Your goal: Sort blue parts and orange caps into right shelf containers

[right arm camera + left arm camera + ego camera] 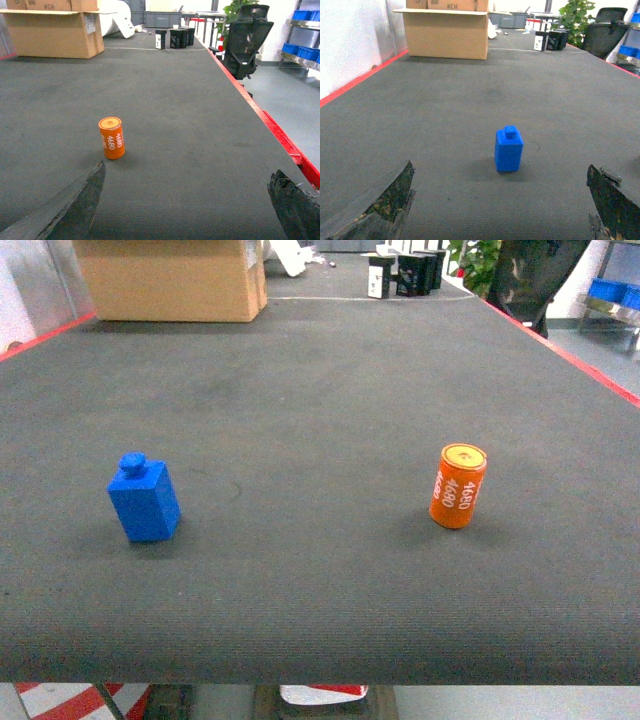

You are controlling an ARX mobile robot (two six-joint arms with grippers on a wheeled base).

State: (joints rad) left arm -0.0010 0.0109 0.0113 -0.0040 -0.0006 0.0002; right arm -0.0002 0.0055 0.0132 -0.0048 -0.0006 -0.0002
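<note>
Your left pincer (pixel 500 210) hangs low over the counter (pixel 330 390) with its worn jaws spread wide, the blue part (pixel 509 149) standing upright ahead of it and between them, untouched. Your right pincer (pixel 185 210) is likewise spread and carries nothing, with the orange cap (pixel 111 137), marked 4680 in white, upright ahead and toward its left jaw rather than centred. That offset is your likeliest trouble: closing from here could clip the cap's side and topple it, and a fallen cylinder may well roll toward the red edge strip (pixel 270 125) beyond the right jaw. The blue part looks tall for its base, so a one-sided touch could tip it too. The counter is a dark, finely ribbed mat. A cardboard box (pixel 175 280) and small black cartons (pixel 405 275) sit at its far end, with a plant and an office chair (pixel 247 40) beyond. The blue bins (pixel 300 50) wait on a shelf far off past the right pincer's side, so you face a long carry.
</note>
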